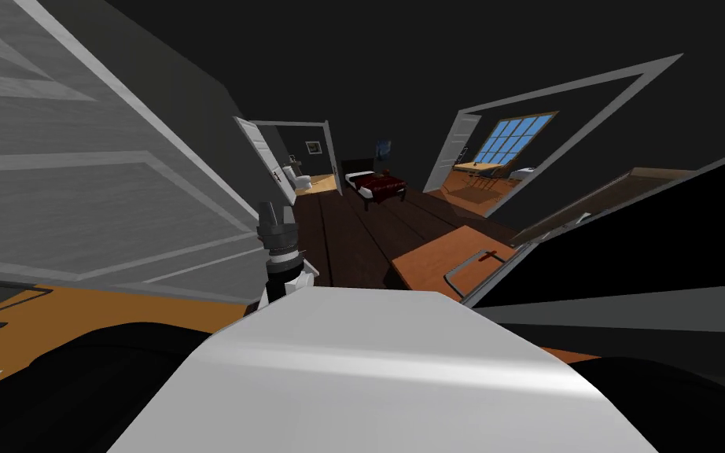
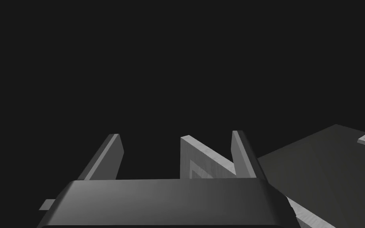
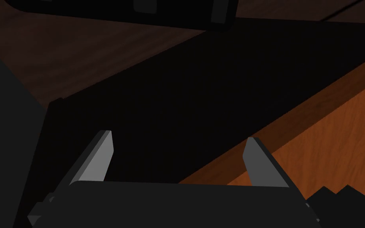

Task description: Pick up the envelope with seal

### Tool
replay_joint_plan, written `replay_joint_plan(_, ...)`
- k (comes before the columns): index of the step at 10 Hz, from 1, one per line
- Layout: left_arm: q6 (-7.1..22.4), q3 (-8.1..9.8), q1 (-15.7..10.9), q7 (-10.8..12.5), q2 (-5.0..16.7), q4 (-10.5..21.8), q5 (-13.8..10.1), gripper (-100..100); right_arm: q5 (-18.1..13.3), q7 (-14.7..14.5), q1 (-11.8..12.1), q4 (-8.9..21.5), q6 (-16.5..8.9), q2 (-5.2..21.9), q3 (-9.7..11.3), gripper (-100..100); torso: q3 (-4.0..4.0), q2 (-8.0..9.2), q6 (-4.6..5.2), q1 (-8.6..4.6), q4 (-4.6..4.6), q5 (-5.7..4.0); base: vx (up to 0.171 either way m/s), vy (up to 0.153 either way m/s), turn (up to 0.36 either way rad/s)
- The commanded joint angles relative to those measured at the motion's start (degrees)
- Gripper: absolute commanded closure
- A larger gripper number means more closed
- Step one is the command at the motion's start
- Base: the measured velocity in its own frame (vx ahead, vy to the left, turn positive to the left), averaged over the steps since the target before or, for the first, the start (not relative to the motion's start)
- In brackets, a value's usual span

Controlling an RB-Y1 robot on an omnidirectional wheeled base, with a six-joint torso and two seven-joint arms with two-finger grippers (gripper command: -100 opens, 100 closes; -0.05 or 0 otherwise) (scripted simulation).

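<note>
Gaping right pincer (image 3: 177, 136) by orange wood (image 3: 336, 138)

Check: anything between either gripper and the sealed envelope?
Nothing visible. The envelope lies exposed on the orange table, ahead to my right. The left gripper and right gripper are both open, holding nothing.

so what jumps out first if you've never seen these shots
The big grey panelled door looms close on my left. Down the dark floor a bed with a red cover stands at the far end, and a bright blue window glows further right. Nearer, on an orange wooden top, lies what looks like the envelope, grey-edged with a red mark.
</note>
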State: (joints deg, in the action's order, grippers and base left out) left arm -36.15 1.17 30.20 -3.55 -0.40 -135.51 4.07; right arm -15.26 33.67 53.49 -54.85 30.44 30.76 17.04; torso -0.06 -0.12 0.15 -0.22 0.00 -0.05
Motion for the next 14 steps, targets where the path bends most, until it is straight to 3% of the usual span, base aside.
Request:
replay_joint_plan(1,0.00,0.00,0.00,0.00,0.00,0.00,0.00,0,-0.01,-0.19,-0.52,1.61,0.90,-0.25,-0.06,-100,0.00,0.00,0.00,0.00,0.00,0.00,0.003,-0.001,-0.028)
replay_joint_plan(9,0.00,0.00,-0.01,0.00,0.01,0.00,0.00,0,-1.94,5.20,2.33,13.82,0.35,6.35,3.12,-100,-0.03,-0.06,-0.08,-0.25,0.00,-0.04,0.018,-0.071,0.383)
replay_joint_plan(14,0.00,0.00,-0.01,0.00,0.00,0.00,0.00,0,-2.39,6.53,2.90,16.73,0.18,8.58,3.92,-100,-0.04,-0.07,-0.06,0.08,0.00,0.03,0.004,-0.039,0.214)
